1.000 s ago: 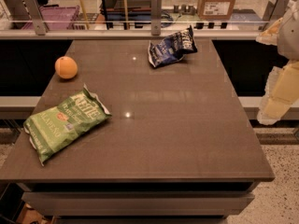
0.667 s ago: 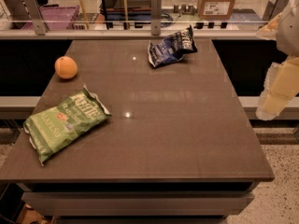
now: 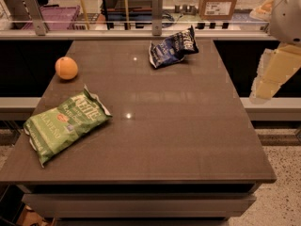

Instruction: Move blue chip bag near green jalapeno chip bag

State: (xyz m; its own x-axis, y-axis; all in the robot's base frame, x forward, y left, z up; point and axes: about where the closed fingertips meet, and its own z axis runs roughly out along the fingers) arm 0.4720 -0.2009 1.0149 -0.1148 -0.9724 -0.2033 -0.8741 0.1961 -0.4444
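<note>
Blue chip bag (image 3: 171,50) sits crumpled at the far edge of the table (image 3: 188,140), well apart from the green jalapeno chip bag (image 3: 66,123) lying front-left near an orange (image 3: 66,68). My jaws hang off the table's right side, and they're wide open.

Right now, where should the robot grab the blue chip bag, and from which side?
Probably from above, pinching the raised crumpled corner of the blue chip bag. It lies low near the table's far edge, so its sides offer little, but that rumpled end sticks up. The gripper hangs beyond the table's right edge, apart from the bag.
</note>
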